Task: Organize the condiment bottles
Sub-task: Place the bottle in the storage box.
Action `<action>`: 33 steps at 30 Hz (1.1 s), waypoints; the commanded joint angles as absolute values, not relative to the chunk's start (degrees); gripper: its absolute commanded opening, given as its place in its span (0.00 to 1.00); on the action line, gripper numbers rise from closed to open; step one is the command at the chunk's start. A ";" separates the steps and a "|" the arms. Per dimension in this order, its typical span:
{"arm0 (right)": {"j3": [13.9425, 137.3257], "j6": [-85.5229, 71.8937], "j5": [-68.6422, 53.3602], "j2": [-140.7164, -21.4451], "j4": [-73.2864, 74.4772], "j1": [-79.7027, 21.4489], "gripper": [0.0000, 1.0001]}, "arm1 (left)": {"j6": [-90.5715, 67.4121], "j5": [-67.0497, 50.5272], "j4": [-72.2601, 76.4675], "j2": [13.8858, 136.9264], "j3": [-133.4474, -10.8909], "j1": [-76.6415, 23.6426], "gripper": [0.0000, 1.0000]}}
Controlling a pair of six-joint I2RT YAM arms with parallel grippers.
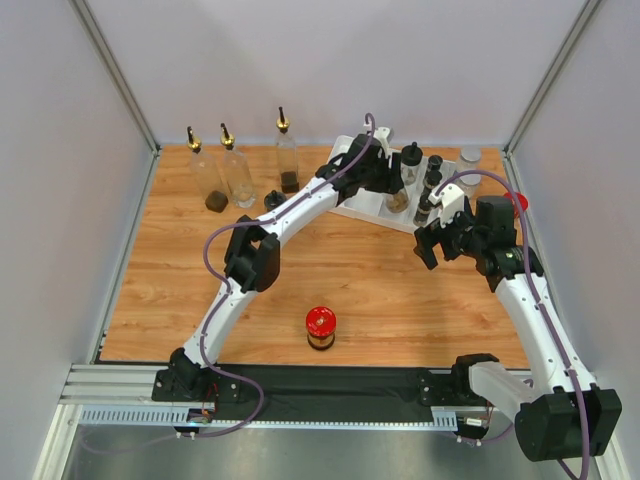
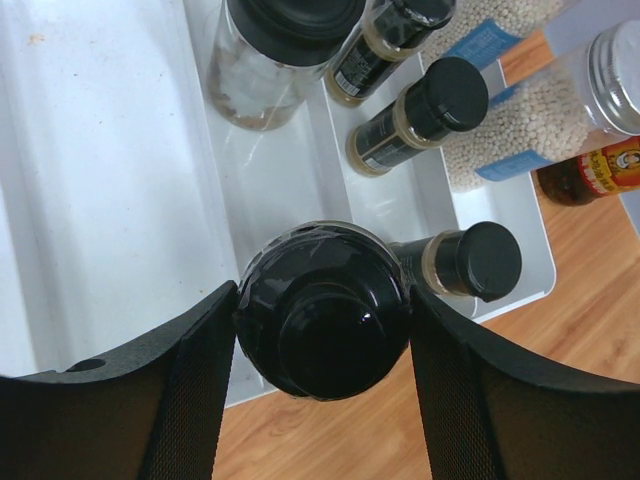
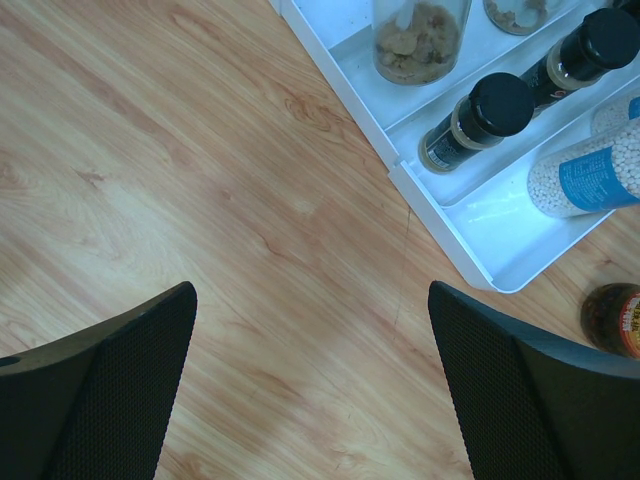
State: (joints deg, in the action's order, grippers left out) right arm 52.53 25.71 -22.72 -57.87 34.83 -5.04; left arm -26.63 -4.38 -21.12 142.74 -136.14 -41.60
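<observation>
Body of the black-capped jar [image 2: 325,310] is being hidden under its own cap; contents unreadable. The jar is being clamped between the left fingers [image 2: 190,390] at the white tray [image 2: 110,200] edge. Right fingers [image 3: 110,390] are being held wide apart, empty, above the desk [image 3: 200,180]. Left arm [image 1: 290,215] is being stretched far forward.

place: robot lab cell | evidence: plain white walls [image 1: 330,60], aluminium frame rails [image 1: 115,72], wood-grain table [image 1: 380,290]

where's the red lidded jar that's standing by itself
In the top view the red-lidded jar stands alone on the wooden table near its front edge, about centred side to side, well apart from the white tray at the back.
</observation>
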 commanded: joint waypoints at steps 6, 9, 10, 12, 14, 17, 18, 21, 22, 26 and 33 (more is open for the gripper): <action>53.61 25.05 -21.97 -56.69 32.61 -4.75 1.00 | -25.23 -3.25 -17.67 143.00 -139.13 -42.63 0.36; 53.61 25.05 -21.80 -56.78 32.70 -4.83 1.00 | -25.31 -3.08 -17.75 143.09 -138.61 -42.89 0.47; 53.61 25.05 -21.71 -56.86 32.52 -4.75 1.00 | -25.23 -3.25 -17.75 143.09 -138.43 -43.06 0.50; 53.53 25.14 -21.62 -56.87 32.61 -4.83 1.00 | -25.14 -3.25 -17.84 142.91 -137.90 -43.15 0.58; 53.53 25.14 -21.53 -56.87 32.52 -4.83 1.00 | -24.96 -3.34 -17.93 142.56 -137.64 -43.24 0.65; 53.53 25.22 -21.62 -56.86 32.52 -4.75 1.00 | -24.70 -3.43 -17.93 142.21 -136.94 -43.33 0.71; 53.53 25.31 -21.62 -56.78 32.61 -4.83 1.00 | -24.61 -3.34 -17.93 141.77 -136.85 -43.33 0.74; 53.53 25.31 -21.62 -56.69 32.52 -4.83 1.00 | -24.17 -3.43 -17.84 140.72 -136.06 -43.33 0.79; 53.53 25.31 -21.71 -56.69 32.61 -4.83 1.00 | -24.08 -3.43 -17.84 140.45 -135.79 -43.33 0.79; 53.52 25.40 -21.71 -56.60 32.52 -4.66 1.00 | -23.56 -3.52 -18.37 139.57 -135.44 -43.33 0.83; 53.44 25.31 -22.41 -56.34 32.61 -4.13 1.00 | -22.33 -4.22 -18.28 137.20 -134.30 -43.42 0.85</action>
State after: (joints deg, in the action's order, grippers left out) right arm 52.53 25.74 -22.57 -57.84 34.61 -4.56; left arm -23.81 -3.14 -20.47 142.80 -134.30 -42.94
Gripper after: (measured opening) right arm 0.998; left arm 0.850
